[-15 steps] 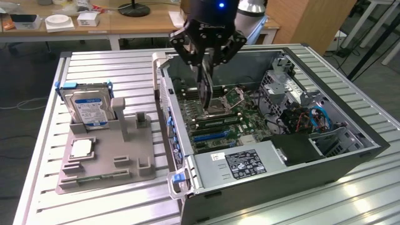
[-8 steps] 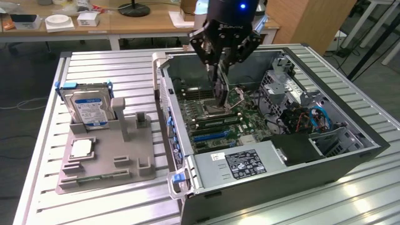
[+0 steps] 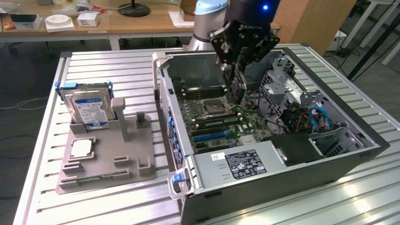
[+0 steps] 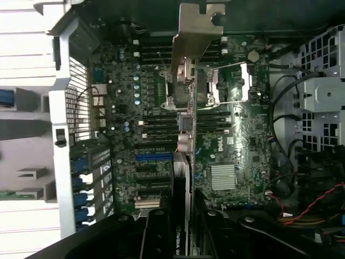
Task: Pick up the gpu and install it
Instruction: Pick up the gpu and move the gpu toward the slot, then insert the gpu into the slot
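The gpu point(image 3: 236, 89) is held upright, pinched between the fingers of the gripper point(image 3: 237, 64), inside the open computer case point(image 3: 353, 154) over the motherboard point(image 3: 218, 129). Contact with the board cannot be told. A hard drive point(image 3: 91, 108) is seen standing in a grey holder point(image 3: 125, 157) at the exterior view's left.

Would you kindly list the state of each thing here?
Thin dark-black gpu card: held on edge over the motherboard, uninstalled.
Black end effector: shut on the gpu card.
Dark computer case: side open.
Silver hard drive: upright in grey stand.
Square silver CPU chip: flat in stand.
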Robot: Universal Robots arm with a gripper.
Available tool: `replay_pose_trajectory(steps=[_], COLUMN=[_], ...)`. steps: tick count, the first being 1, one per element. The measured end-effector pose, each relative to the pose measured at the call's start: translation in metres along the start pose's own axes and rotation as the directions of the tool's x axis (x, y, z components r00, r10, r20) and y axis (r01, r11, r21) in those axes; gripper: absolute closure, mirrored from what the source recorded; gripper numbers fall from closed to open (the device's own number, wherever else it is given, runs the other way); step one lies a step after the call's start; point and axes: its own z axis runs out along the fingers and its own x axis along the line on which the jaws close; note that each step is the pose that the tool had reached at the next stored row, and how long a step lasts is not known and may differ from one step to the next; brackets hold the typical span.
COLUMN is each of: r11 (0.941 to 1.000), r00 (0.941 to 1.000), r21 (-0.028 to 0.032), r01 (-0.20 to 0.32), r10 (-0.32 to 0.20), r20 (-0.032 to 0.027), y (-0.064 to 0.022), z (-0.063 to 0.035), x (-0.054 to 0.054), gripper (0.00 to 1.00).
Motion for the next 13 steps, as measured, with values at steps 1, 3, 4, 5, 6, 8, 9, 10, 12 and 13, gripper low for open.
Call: replay_pose_trajectory(steps=[1,3,4,5,6,8,9,10,12,13], r11=[1.0,1.0,1.0,1.0,1.0,1.0,1.0,1.0,1.0,1.0], r00=[1.0,1.0,1.0,1.0,1.0,1.0,1.0,1.0,1.0,1.0], r21=[0.0,0.0001,0.0001,0.0001,0.0001,0.0001,0.0,0.0001,0.0,0.0001], r01=[0.0,0.0,0.0,0.0,0.0,0.0,0.0,0.0,0.0,0.0], r10=[0.0,0.0,0.0,0.0,0.0,0.0,0.0,0.0,0.0,0.0], r20=[0.0,-0.0001,-0.0001,-0.0001,0.0,0.0,0.0,0.0,0.0,0.0], y=[0.0003,0.0005,0.0005,0.0005,0.0005,0.0005,0.0005,0.0005,0.0005,0.0005], z=[0.0002,0.0002,0.0002,0.0002,0.0002,0.0002,0.0003,0.0003,0.0003,0.0002], x=[-0.0046,-0.0075,-0.0075,-0.0075,-0.0075,-0.0075,-0.0075,-0.0075,-0.0075,-0.0075], gripper=[0.74,0.74,0.74,0.74,0.74,0.74,0.74,0.74,0.74,0.74])
